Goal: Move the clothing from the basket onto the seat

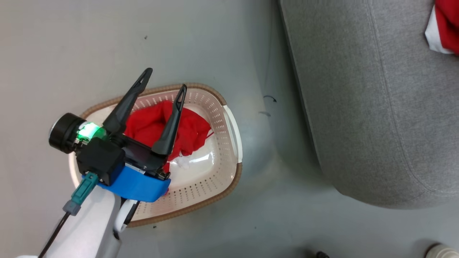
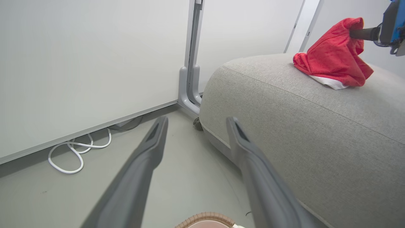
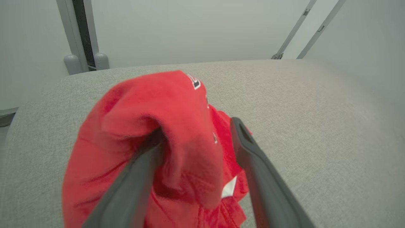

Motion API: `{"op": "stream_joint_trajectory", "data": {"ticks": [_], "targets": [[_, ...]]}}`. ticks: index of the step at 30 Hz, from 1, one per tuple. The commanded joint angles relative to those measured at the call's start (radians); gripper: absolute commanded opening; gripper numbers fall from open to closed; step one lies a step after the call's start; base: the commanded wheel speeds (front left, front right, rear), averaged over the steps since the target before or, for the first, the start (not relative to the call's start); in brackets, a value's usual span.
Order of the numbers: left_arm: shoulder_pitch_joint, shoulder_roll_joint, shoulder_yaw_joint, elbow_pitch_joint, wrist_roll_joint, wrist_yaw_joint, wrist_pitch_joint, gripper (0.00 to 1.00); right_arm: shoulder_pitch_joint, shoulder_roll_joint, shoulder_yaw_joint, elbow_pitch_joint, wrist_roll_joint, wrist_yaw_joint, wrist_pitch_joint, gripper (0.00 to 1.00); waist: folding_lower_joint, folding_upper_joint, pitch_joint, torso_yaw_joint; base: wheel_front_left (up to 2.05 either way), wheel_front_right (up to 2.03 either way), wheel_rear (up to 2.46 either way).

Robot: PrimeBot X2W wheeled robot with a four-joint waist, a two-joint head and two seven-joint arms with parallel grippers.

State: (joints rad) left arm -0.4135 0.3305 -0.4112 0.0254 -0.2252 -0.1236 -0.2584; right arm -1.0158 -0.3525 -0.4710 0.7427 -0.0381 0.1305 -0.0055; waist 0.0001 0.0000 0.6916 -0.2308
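The basket (image 1: 229, 179) stands on the grey floor with a heap of red clothing (image 1: 150, 123) inside. My left gripper (image 1: 166, 79) hovers above it, open and empty; the left wrist view shows its fingers (image 2: 196, 119) spread over the floor, with the basket's rim (image 2: 205, 218) just below. On the seat (image 1: 358, 107) lies another red garment with a white panel (image 1: 446, 25) (image 2: 335, 57). My right gripper (image 3: 196, 128) is at that garment (image 3: 142, 110), jaws apart, and the cloth is draped over its left finger. From the left wrist view, the right gripper (image 2: 370, 33) meets the garment's top.
A white panel wall with a grey post (image 2: 190, 79) stands behind the seat. A white cable (image 2: 72, 152) loops on the floor along the wall. A pale rounded object (image 1: 443, 251) sits at the lower right edge of the floor.
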Motion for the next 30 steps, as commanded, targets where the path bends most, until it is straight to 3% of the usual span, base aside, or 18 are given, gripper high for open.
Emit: {"op": "stream_joint_trajectory", "data": {"ticks": [1, 7, 14, 23, 30], "targets": [[-0.002, -0.007, 0.002, 0.01, -0.008, 0.001, -0.005, 1.0, 0.02, -0.007, 0.012, 0.009, -0.007, 0.0, -0.005, 1.0, -0.0001, 0.0, -0.034, 0.006, 0.0, 0.0, 0.0], [0.041, -0.054, 0.015, 0.071, -0.048, 0.0, -0.007, 1.0, 0.093, 0.012, 0.077, 0.02, -0.003, 0.0, -0.016, 1.0, -0.0001, 0.0, -0.165, 0.015, 0.0, 0.0, 0.0], [0.133, -0.11, 0.075, 0.144, -0.092, 0.005, -0.008, 1.0, 0.236, 0.062, 0.173, -0.068, 0.038, 0.0, -0.023, 1.0, -0.0001, 0.0, -0.347, 0.028, 0.0, 0.0, 0.0], [0.247, -0.176, 0.161, 0.221, -0.105, 0.016, -0.008, 1.0, 0.542, 0.141, 0.235, -0.355, 0.117, 0.0, -0.019, 1.0, -0.0001, 0.0, -0.517, 0.08, 0.0, 0.0, 0.0], [0.312, -0.198, 0.223, 0.26, -0.097, 0.016, -0.008, 1.0, 0.78, 0.224, 0.261, -0.584, 0.089, 0.0, -0.01, 1.0, -0.0001, 0.0, -0.592, 0.117, 0.0, 0.0, 0.0]]}}
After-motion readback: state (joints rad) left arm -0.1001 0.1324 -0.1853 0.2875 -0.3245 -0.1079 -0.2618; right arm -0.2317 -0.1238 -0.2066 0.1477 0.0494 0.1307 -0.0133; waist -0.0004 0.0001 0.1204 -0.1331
